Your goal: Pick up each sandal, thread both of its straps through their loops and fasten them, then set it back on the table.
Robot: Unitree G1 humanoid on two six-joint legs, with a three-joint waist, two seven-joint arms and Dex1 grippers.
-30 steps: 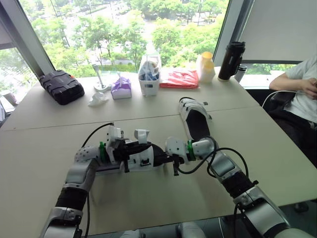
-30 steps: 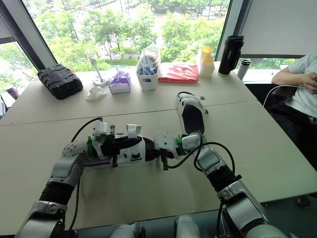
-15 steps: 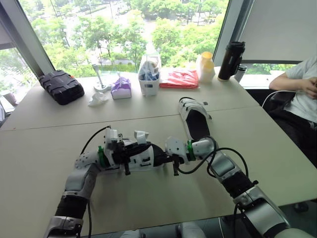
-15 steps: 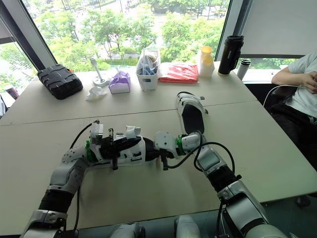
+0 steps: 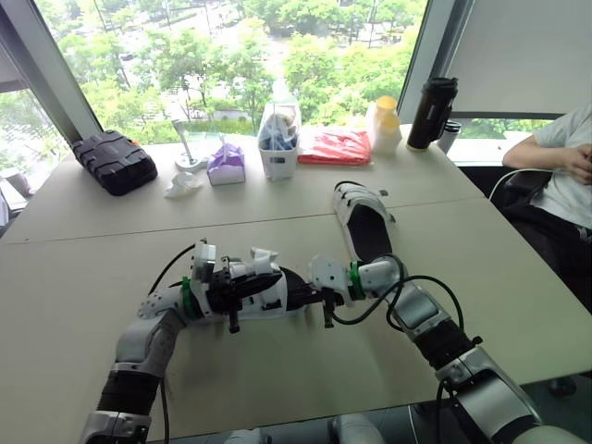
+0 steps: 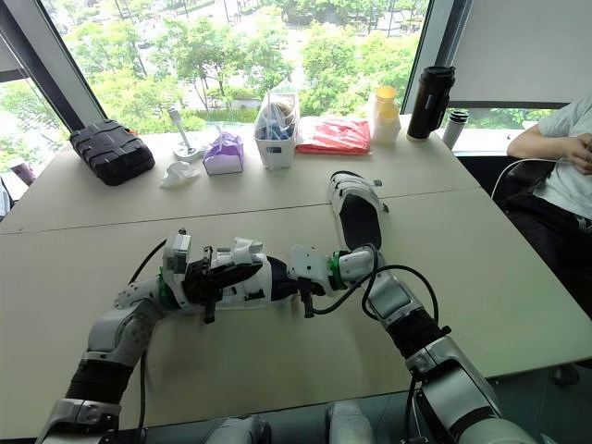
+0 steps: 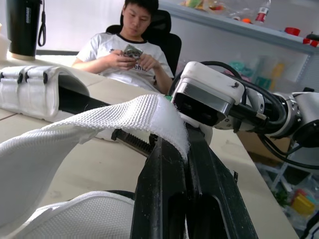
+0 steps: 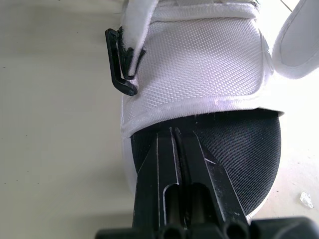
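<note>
**Q:** What is recorded at the left of the table [image 5: 74,277]?

**A:** The left gripper [image 7: 174,145] is seen with its two black fingers pressed together on the end of a white strap [image 7: 99,122]. The strap is pinched between the tips and is held raised in an arc above the near sandal [image 5: 270,294].

**Q:** Where is that sandal placed?

**A:** It is laid on the tabletop towards the front edge, lengthwise between the two grippers. A white mesh upper [image 8: 199,64] and a black footbed [image 8: 239,144] are noted. A black loop [image 8: 119,69] is seen hanging at the side of the upper.

**Q:** What is noted at the sandal's right end?

**A:** The right gripper [image 8: 174,132] is positioned there. Its fingers are closed against each other over the footbed, with the tips touching the edge of the mesh upper. Whether any fabric is caught between them cannot be told.

**Q:** And further right?

**A:** A second sandal [image 5: 363,220] is laid flat, farther back than the right gripper and apart from both grippers. White straps are seen lying across its upper.

**Q:** Is anything else logged?

**A:** Along the window side a black case [image 5: 115,161], a purple packet [image 5: 225,165], a white container [image 5: 278,139], a red packet [image 5: 335,146] and a black flask [image 5: 431,113] are listed. A person [image 5: 564,166] is seated at the right edge.
</note>
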